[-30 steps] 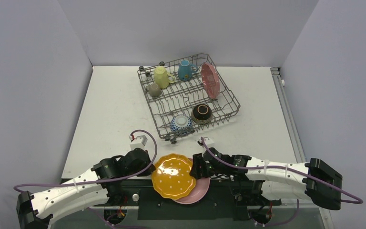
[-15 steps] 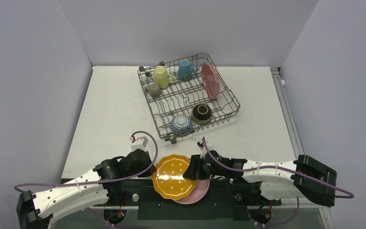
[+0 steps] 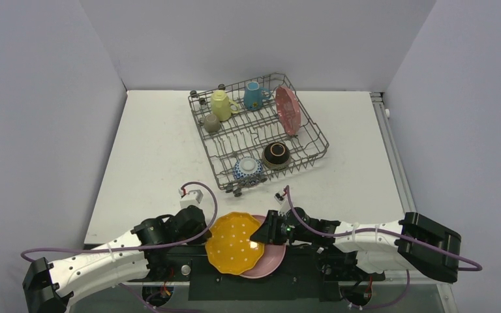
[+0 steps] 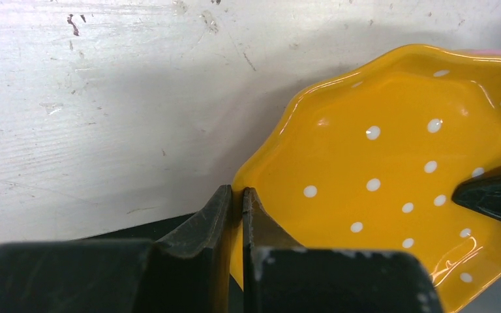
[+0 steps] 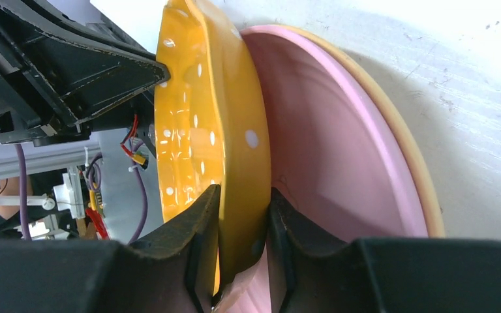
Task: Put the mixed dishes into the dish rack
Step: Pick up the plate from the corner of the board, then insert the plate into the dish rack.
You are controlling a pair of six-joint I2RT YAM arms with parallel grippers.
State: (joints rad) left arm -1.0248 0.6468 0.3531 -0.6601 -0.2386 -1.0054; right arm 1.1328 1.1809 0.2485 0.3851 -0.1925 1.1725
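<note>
Right end effector (image 5: 244, 218) has slid left and clenched on the orange plate's (image 3: 233, 242) right rim; left end effector (image 4: 235, 195) grips its left rim. It faces up, tilted off the pink plate (image 3: 272, 261), at the white tabletop's (image 3: 150, 150) near edge, between lilac walls (image 3: 248, 39).

Glossy orange plate (image 4: 391, 163), scuffed matt table (image 4: 104, 98)
</note>
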